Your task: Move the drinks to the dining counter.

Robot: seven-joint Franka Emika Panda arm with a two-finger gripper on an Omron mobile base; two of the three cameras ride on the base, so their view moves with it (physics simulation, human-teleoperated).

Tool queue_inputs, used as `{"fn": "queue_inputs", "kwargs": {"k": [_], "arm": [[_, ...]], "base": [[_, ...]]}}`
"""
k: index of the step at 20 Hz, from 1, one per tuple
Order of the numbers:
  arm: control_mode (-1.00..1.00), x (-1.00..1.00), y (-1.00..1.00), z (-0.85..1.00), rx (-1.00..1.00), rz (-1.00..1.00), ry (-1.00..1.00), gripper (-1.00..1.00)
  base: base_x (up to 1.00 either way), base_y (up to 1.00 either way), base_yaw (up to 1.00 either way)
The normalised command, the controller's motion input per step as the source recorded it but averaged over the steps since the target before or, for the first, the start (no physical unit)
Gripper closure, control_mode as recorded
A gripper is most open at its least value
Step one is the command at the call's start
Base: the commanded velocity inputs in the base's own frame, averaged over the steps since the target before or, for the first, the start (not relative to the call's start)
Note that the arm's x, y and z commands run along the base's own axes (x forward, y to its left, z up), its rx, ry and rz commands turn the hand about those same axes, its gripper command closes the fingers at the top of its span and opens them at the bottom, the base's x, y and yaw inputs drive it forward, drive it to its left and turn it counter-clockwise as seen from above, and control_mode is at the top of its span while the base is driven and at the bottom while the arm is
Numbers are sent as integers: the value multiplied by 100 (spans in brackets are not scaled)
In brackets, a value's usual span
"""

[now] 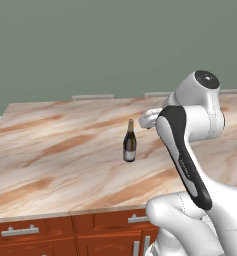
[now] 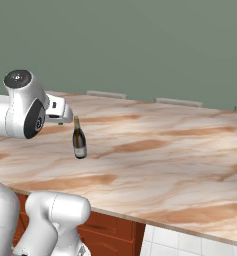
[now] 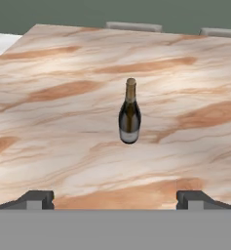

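A dark glass wine bottle [image 1: 129, 141] [image 2: 79, 139] [image 3: 129, 118] with a gold-foil neck and a pale label stands upright on the long dining counter [image 1: 55, 150] [image 2: 165, 160] [image 3: 53, 122], whose top is beige-brown veined marble over reddish-brown wood drawers with silver handles. The bottle sits in the open middle of that top, away from its edges. The two-finger gripper [image 3: 115, 199] has its dark tips spread wide, empty, apart from the bottle on its near side.
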Motion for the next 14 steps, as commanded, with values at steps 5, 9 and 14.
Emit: {"fn": "queue_inputs", "kwargs": {"k": [5, 9, 14], "arm": [[-100, -42, -18, 11, 0, 1, 1, -100], [100, -12, 0, 3, 0, 2, 0, -100], [100, 0, 0, 0, 0, 0, 0, -100]], "base": [[0, 0, 0], [-54, 7, 3], [-55, 69, 9]]}}
